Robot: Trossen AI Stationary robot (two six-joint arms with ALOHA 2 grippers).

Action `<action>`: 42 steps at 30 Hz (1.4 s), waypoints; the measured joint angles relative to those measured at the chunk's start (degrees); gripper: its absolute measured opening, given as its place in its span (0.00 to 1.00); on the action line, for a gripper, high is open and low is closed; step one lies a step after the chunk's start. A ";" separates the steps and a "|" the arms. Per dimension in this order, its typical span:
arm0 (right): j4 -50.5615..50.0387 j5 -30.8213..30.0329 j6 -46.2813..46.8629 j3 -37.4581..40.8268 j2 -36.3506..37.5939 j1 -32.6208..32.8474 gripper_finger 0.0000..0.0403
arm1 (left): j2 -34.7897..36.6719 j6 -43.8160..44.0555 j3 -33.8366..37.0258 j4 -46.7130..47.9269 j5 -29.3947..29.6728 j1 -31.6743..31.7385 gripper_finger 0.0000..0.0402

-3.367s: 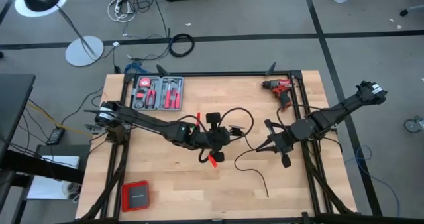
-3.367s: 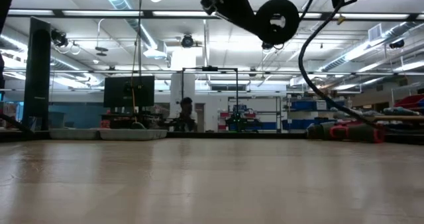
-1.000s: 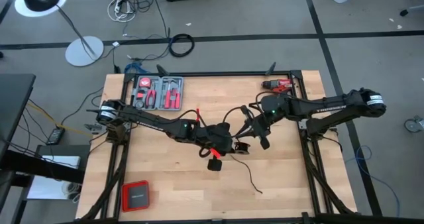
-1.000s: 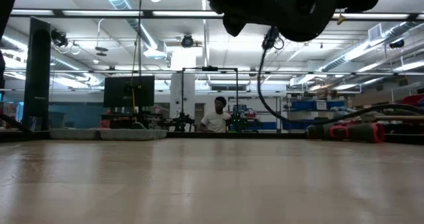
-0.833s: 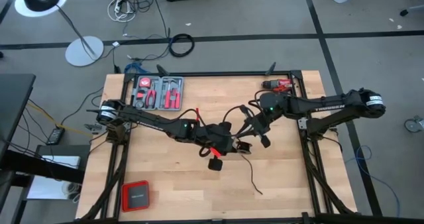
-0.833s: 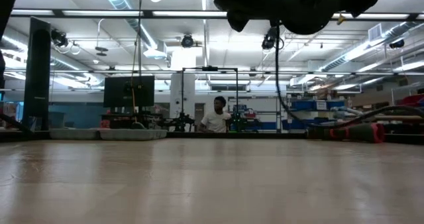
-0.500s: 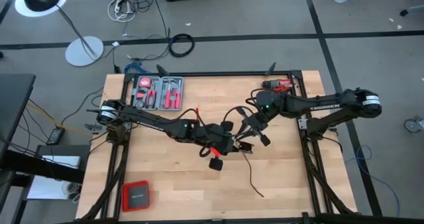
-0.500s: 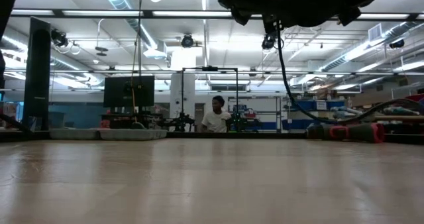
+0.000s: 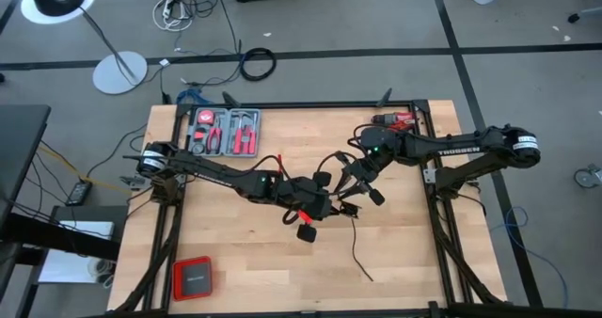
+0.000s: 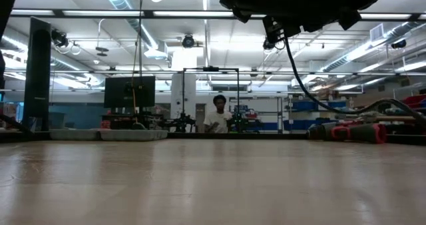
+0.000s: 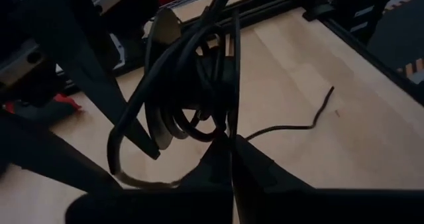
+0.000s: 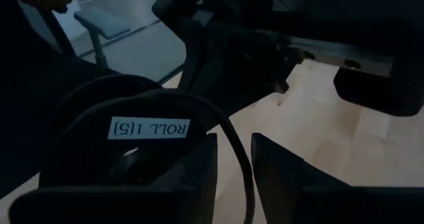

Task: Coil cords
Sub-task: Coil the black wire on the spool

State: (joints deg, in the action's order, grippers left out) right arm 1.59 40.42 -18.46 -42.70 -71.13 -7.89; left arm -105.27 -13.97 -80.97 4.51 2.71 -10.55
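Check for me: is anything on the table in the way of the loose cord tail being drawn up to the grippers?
Nothing visible is. The cord trails its free tail over bare table below the left gripper and right gripper, which meet mid-table at the coil. The red case and drill lie well aside.

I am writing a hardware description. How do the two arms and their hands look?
Both arms are dark, nearly black, built of slim jointed links. The right arm carries white lettering along its forearm and a small green light near the wrist. The left arm has a silver joint at its base and red marks near the left hand. The right hand has two dark fingers.
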 joint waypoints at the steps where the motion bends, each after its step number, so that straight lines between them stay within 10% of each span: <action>1: 0.02 0.05 0.15 0.00 0.00 -0.16 0.24 | 0.00 -0.43 0.00 -0.04 0.18 0.03 0.00; 42: -2.63 15.99 11.54 -0.44 7.84 -11.03 0.22 | 0.07 -11.46 -3.75 -3.08 9.98 0.34 0.00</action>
State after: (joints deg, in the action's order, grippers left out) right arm -1.05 56.41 -6.91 -43.13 -63.29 -18.92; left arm -105.21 -25.43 -84.71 1.43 12.69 -10.21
